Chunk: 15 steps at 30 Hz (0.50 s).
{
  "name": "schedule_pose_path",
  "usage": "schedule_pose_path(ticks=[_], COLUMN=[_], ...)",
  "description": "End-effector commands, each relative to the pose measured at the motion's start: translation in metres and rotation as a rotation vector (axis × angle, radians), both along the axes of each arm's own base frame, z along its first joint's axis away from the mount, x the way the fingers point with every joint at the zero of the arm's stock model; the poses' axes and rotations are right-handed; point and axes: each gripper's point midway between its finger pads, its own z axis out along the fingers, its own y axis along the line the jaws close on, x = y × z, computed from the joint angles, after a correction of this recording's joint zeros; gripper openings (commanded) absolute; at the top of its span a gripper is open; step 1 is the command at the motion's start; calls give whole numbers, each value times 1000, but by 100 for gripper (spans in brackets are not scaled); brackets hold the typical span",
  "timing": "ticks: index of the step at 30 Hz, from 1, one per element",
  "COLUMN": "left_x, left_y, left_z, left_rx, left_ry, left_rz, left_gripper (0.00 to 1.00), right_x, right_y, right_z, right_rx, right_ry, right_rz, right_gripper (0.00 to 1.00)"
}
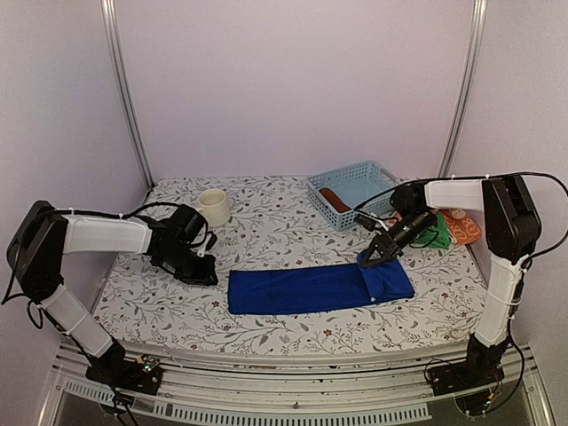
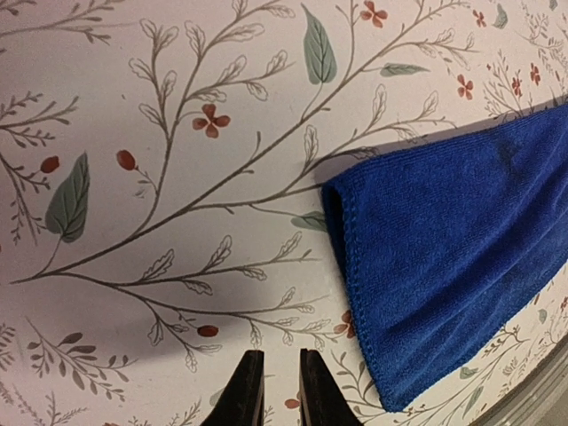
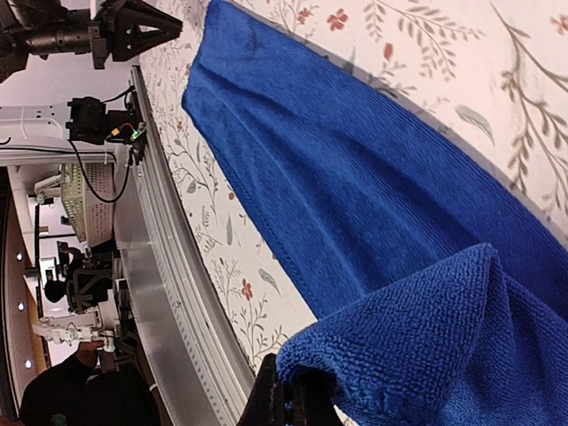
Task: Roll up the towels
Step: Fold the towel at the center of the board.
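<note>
Top external alone: basket (image 1: pixel 366 188), orange towel (image 1: pixel 461 226)

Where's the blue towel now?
The royal-blue rectangular cloth towel lies front-centre in the top view, its right end folded over and pinched by the right tool.

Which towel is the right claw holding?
The blue towel, laid out long mid-table; the right claw pinches its folded-over right end. The orange towel and green towel sit bunched near the right edge, not gripped.

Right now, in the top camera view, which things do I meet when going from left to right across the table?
cream cup → pale blue basket → green towel → orange patterned towel. The blue towel overlaps several of these, so it is omitted.
</note>
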Motion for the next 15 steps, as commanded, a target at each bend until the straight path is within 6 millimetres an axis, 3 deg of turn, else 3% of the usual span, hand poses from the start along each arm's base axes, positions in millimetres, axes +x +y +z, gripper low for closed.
schedule_pose_path(ticks=[1, 15], left_x=[-4, -19], left_y=[-14, -26], left_z=[-2, -16], left_rx=[-16, -1], left_ry=[29, 90], left_rz=[-13, -26], left_gripper=[16, 15], right_x=[10, -12], right_y=[36, 129], right_z=[15, 9], right_rx=[129, 146], right_ry=[23, 85], right_rz=[3, 124], right_gripper=[2, 3])
